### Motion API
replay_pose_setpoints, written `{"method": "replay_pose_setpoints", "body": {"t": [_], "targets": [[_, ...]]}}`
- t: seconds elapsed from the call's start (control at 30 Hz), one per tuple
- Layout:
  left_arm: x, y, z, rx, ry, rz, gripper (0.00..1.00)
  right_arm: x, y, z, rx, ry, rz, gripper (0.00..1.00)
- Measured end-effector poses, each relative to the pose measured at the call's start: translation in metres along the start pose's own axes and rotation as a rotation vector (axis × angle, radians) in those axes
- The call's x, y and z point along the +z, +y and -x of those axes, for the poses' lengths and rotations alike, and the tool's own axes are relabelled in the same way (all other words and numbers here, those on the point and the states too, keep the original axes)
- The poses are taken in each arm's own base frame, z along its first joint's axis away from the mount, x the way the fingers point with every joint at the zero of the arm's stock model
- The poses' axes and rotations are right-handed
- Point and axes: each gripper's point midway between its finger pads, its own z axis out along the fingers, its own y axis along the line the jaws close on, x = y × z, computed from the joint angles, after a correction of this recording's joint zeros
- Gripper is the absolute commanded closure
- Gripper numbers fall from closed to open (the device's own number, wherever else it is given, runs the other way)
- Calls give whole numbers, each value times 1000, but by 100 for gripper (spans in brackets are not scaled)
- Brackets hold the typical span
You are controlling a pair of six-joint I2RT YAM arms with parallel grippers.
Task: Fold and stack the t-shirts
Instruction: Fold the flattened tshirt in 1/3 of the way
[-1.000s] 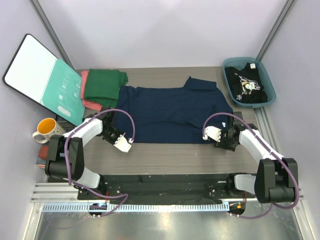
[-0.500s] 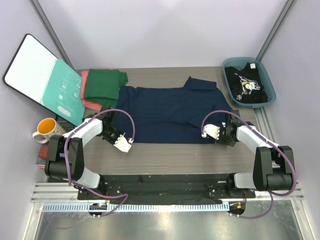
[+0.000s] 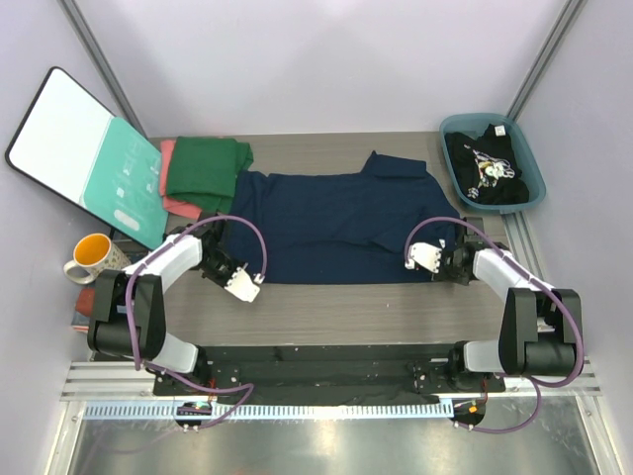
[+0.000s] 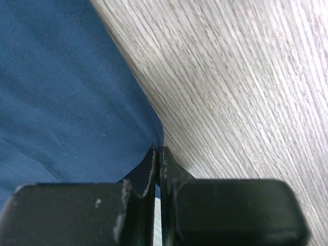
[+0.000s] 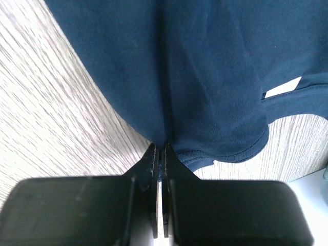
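Observation:
A navy blue t-shirt [image 3: 336, 223] lies spread flat across the middle of the table. My left gripper [image 3: 226, 265] is shut on its near left corner; the left wrist view shows blue cloth [image 4: 66, 92] running into the closed jaws of that gripper [image 4: 157, 149]. At the near right corner, my right gripper [image 3: 443, 267] is shut on the hem, where the cloth [image 5: 205, 66] bunches into a crease at the closed gripper tips [image 5: 159, 147]. A folded dark green t-shirt [image 3: 206, 168] rests on a salmon-pink one [image 3: 178, 206] at the back left. A black printed t-shirt [image 3: 485, 168] lies in the basket.
A teal basket [image 3: 535, 181] stands at the back right corner. A teal-and-white board [image 3: 89, 158] leans at the left wall, with a yellow mug [image 3: 91, 255] in front of it. Bare wood table [image 3: 336, 312] shows between the shirt and the arm bases.
The right gripper has closed on the navy shirt's near right hem and shifted slightly. The left arm has stayed still, shut on its corner.

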Motion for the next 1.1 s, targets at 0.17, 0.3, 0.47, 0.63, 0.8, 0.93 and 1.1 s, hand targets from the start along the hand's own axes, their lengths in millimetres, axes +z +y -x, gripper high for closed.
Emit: {"method": "replay_pose_setpoints", "body": {"t": [0.17, 0.3, 0.47, 0.63, 0.8, 0.93, 1.1], "targets": [[-1, -1, 2, -1, -9, -3, 92, -1, 0, -5, -13, -8, 9, 73], [-3, -4, 4, -3, -10, -8, 69, -5, 5, -10, -27, 7, 41, 53], [-15, -8, 10, -10, -9, 2, 53, -19, 15, -8, -30, -3, 130, 46], [-45, 11, 18, -10, 1, 130, 44, -45, -25, 13, -11, -80, 60, 46], [-70, 48, 19, -20, 6, 299, 48, -67, -79, 43, 5, -176, -65, 50], [-59, 63, 14, -40, -3, 320, 59, -45, -91, 69, -22, -216, -48, 54], [-29, 72, 7, -47, -6, 296, 68, -5, -78, 107, -94, -245, 34, 56]]}}
